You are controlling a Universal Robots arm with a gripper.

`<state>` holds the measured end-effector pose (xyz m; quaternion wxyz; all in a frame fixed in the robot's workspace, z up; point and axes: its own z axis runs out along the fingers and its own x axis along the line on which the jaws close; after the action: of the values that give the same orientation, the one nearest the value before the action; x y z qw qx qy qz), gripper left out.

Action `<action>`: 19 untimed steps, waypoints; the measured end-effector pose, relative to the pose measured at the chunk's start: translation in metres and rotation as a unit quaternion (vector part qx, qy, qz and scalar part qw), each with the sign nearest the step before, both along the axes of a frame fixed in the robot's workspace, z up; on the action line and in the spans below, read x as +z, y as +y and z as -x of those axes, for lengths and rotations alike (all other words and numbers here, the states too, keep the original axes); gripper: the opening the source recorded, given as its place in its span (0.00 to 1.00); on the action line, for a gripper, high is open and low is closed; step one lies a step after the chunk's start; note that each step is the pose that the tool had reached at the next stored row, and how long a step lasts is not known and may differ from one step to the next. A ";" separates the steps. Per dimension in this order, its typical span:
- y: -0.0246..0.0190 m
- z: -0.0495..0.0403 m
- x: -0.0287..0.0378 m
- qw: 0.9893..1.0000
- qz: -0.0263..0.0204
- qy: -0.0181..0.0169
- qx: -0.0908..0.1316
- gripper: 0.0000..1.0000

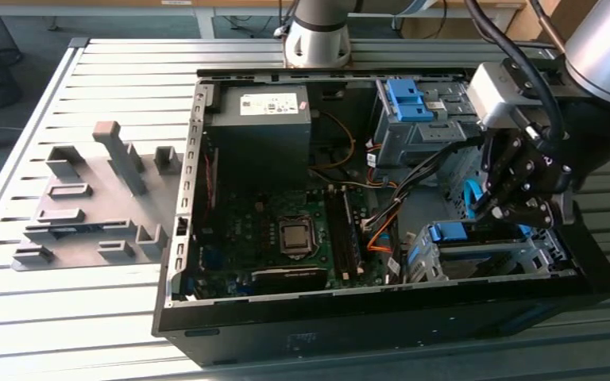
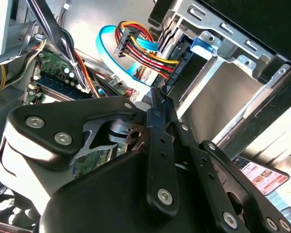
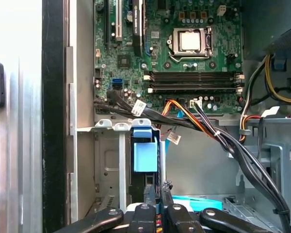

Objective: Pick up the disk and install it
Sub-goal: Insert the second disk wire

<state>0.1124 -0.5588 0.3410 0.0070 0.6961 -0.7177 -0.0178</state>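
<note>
An open computer case [image 1: 183, 262] is lying on its side on a slatted metal table [image 1: 93, 317]. The robot arm is reaching into the corner on the exterior view's right. There the disk [image 3: 144, 155] is standing on edge inside a grey metal drive cage [image 3: 106, 165], with the blue end of its plastic frame facing up.

The gripper [image 3: 159, 191] is hovering right at that blue end, touching it or just beside it. Its fingers [image 2: 157, 145] are pressed together, and I cannot tell whether they are nipping the frame's edge. Bundled cables [image 3: 218, 138] are running close by, between the cage and the motherboard [image 3: 184, 73].

The disk is looking stiff, fairly heavy for its size and sensitive to knocks. Its smooth metal faces are likely slippery, so the blue frame edges are seeming the safer place to grip.
</note>
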 end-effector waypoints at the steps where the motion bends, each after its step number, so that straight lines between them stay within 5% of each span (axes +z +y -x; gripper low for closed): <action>1: 0.0000 0.0000 -0.0009 1.000 0.000 0.000 0.000 0.16; 19: -0.0001 -0.0026 -0.0054 1.000 -0.001 0.001 -0.001 0.16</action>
<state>0.1149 -0.5589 0.3356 0.0070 0.6954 -0.7184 -0.0189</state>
